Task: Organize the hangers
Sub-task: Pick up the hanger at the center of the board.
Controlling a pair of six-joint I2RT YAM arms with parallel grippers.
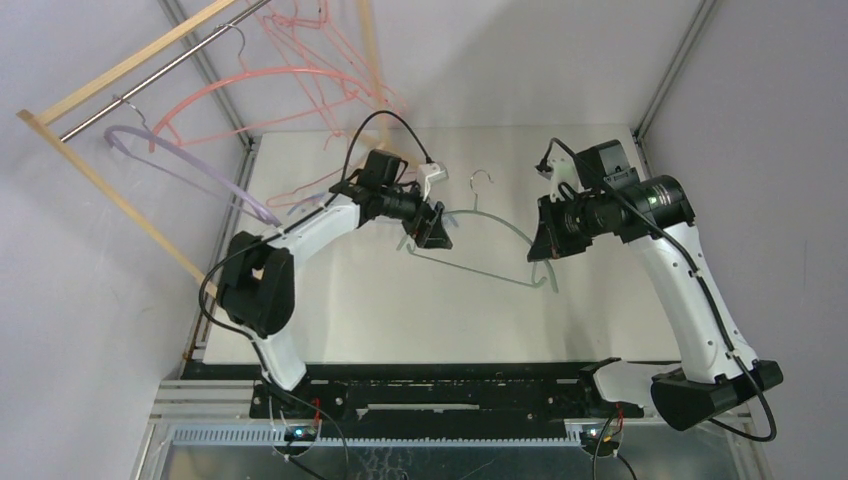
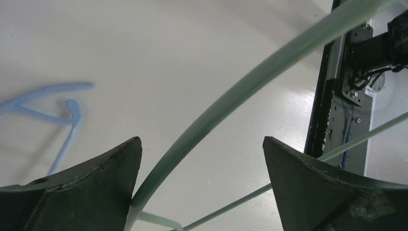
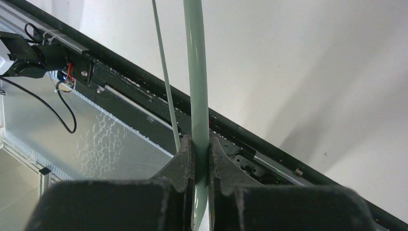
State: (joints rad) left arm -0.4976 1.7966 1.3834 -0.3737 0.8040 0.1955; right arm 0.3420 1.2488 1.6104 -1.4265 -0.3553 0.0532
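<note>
A green hanger (image 1: 497,222) with a metal hook hangs above the table between my two arms. My right gripper (image 1: 540,250) is shut on its thick right arm, and the green bar (image 3: 197,72) is pinched between the pads (image 3: 201,161). My left gripper (image 1: 432,232) is open around the hanger's left end. There the thick bar (image 2: 250,82) runs between the fingers (image 2: 202,144) and rests against the left finger (image 2: 96,183). A blue hanger (image 2: 48,103) lies on the table below. Lilac (image 1: 180,160), pink (image 1: 260,85) and thin pink-red wire hangers (image 1: 320,50) hang on the rack.
The light wooden rack frame (image 1: 120,70) with its metal rod (image 1: 150,80) stands at the back left. A thin pink wire hanger (image 1: 310,190) lies on the table behind my left arm. The black rail (image 1: 430,375) runs along the table's near edge.
</note>
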